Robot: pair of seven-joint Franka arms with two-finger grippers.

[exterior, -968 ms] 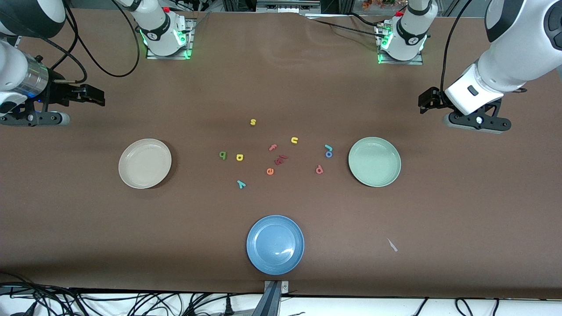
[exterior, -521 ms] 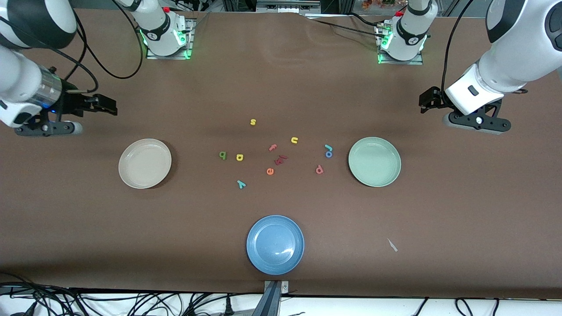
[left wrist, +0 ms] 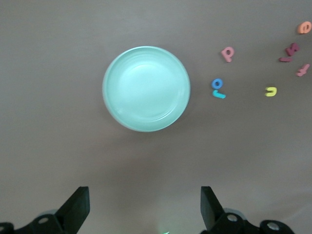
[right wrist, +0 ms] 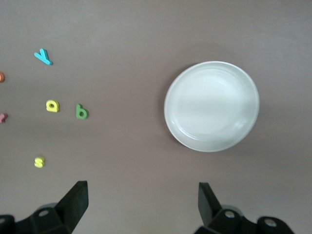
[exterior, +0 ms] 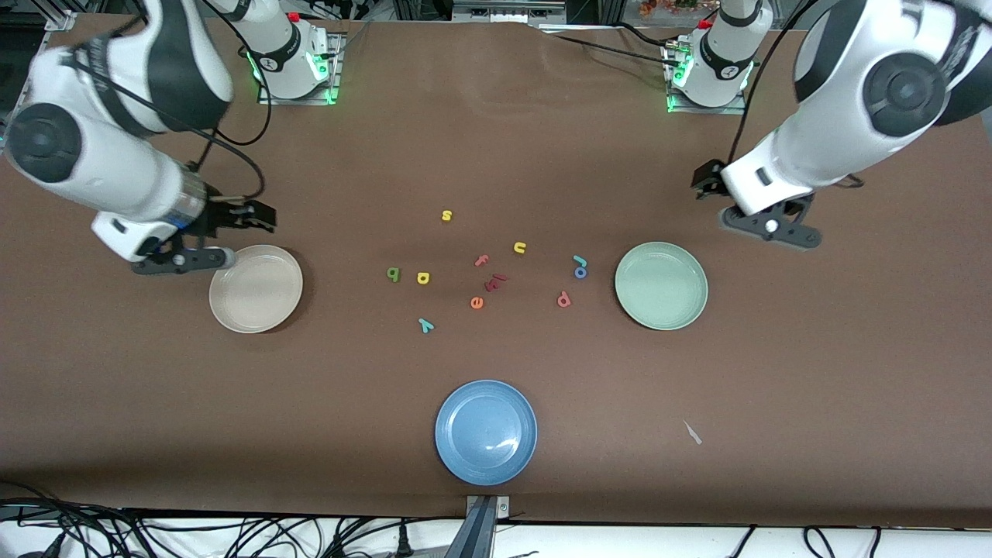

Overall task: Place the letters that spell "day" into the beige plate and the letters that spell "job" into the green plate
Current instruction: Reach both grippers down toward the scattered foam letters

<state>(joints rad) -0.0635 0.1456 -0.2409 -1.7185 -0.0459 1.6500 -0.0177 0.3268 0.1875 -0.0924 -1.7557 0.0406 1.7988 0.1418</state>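
Note:
The beige plate (exterior: 256, 288) (right wrist: 211, 106) lies toward the right arm's end and holds nothing. The green plate (exterior: 661, 285) (left wrist: 146, 88) lies toward the left arm's end, also bare. Between them lie the green d (exterior: 394, 273) (right wrist: 81, 112), yellow a (exterior: 423, 277) (right wrist: 52, 106) and teal y (exterior: 425, 325) (right wrist: 44, 57). Closer to the green plate are the teal j (exterior: 580, 260) (left wrist: 219, 94), blue o (exterior: 580, 272) (left wrist: 217, 84) and salmon b (exterior: 563, 299) (left wrist: 227, 53). My right gripper (exterior: 263, 217) (right wrist: 143, 200) hangs open over bare table beside the beige plate. My left gripper (exterior: 704, 180) (left wrist: 145, 204) hangs open over bare table beside the green plate.
A blue plate (exterior: 486, 432) sits near the table's front edge. Other letters lie in the middle: yellow s (exterior: 446, 215), yellow u (exterior: 519, 248), salmon f (exterior: 482, 260), dark red pieces (exterior: 496, 280), orange e (exterior: 477, 302). A small white scrap (exterior: 692, 432) lies toward the left arm's end.
Both arms have swung in from the table's ends. The right gripper came over to the beige plate's edge, the left gripper toward the green plate. Letters and plates have not moved.

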